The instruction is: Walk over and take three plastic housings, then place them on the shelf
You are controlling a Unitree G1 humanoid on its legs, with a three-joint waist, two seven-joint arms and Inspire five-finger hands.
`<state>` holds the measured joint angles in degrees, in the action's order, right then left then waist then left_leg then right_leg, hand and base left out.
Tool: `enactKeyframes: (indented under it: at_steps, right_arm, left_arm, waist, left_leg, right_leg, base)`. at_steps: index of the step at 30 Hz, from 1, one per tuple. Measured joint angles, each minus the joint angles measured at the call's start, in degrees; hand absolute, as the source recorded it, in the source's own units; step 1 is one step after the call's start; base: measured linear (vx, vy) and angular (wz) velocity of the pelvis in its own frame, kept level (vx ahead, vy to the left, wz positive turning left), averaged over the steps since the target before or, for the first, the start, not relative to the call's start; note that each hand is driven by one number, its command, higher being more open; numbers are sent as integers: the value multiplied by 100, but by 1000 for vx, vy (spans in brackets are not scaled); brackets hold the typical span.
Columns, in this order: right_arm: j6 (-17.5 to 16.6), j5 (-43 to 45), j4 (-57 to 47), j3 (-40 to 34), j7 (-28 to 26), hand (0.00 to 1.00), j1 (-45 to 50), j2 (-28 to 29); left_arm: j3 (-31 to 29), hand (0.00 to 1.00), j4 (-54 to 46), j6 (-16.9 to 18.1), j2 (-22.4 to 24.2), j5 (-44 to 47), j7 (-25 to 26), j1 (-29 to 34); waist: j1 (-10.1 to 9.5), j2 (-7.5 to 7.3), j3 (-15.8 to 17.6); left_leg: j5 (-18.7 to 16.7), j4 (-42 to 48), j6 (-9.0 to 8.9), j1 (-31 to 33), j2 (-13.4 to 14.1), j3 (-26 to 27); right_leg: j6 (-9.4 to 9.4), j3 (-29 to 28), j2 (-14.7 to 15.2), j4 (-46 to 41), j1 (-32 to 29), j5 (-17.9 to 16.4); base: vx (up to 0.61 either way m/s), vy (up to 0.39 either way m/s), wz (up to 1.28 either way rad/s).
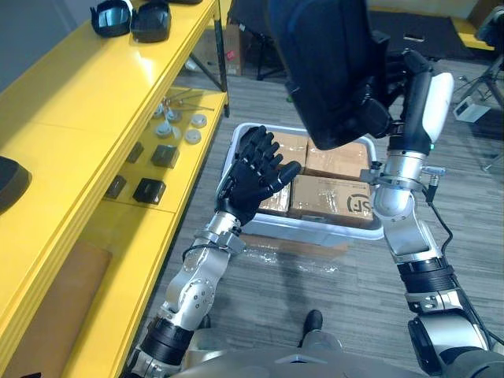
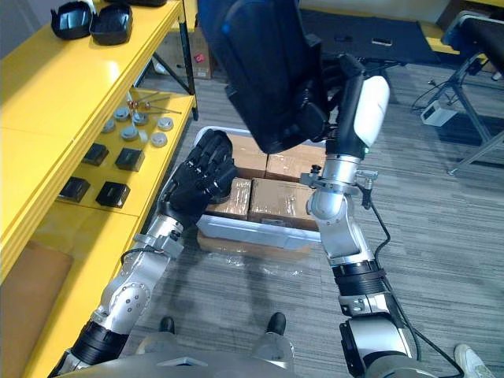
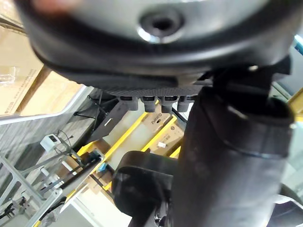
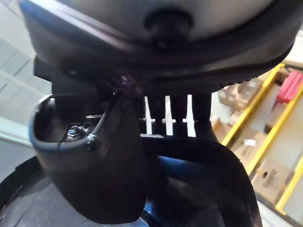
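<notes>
A large black plastic housing [image 1: 331, 63] is held up high in front of me, with my right hand [image 1: 379, 93] shut on its edge; the right wrist view shows the thumb [image 4: 94, 165] hooked over the housing's rim [image 4: 199, 161]. Lower down, my left hand [image 1: 256, 177] hovers open with fingers spread, holding nothing, above a white bin. Two more black housings [image 1: 110, 16] [image 1: 151, 21] lie side by side at the far end of the yellow shelf's top board [image 1: 87, 102].
The white bin [image 1: 315, 228] on the floor holds brown cardboard boxes [image 1: 335, 197]. The lower yellow shelf board carries small black parts [image 1: 148, 190] and grey round discs [image 1: 193, 135]. A dark object [image 1: 12, 181] sits at the top board's near left edge. Grey floor lies to the right.
</notes>
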<state>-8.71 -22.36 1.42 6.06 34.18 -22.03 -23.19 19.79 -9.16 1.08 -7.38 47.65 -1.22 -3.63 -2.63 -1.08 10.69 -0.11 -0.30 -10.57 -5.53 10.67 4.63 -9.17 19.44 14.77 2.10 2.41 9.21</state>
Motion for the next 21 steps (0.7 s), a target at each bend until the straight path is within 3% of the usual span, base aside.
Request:
enactKeyframes:
  at_steps: [7, 15, 16, 21]
  right_arm:
    - [-37, 16, 1, 772, -527, 0, 199, 471]
    - [-34, 22, 14, 1308, -844, 0, 477, 781]
    - [-30, 26, 26, 1347, -849, 0, 482, 796]
    - [-2, 30, 59, 1484, -856, 0, 531, 952]
  left_arm:
    - [14, 100, 16, 35, 29, -99, 272, -41]
    - [-82, 100, -4, 523, 67, -514, 1153, -37]
    - [-118, 0, -8, 543, 73, -505, 1242, -37]
    - [-242, 0, -27, 546, 92, -506, 1716, -37]
  waist:
    - [-2, 7, -181]
    - [-23, -32, -297]
    - [-33, -32, -298]
    - [-33, -46, -309]
  left_leg:
    - [12, 1, -2, -3, -9, -1]
    - [11, 6, -3, -15, -15, -126]
    - [6, 5, -3, -30, -14, -141]
    - [-17, 5, -8, -89, -14, -137]
  right_leg:
    - [-25, 37, -4, 108, 60, 19]
    - [-32, 137, -3, 109, 171, 34]
    - [-32, 157, -3, 110, 195, 33]
    - [-4, 167, -3, 119, 258, 7]
  base:
    - [-33, 4, 0]
    - [16, 12, 7]
    - [-4, 15, 9]
    - [-6, 4, 0]
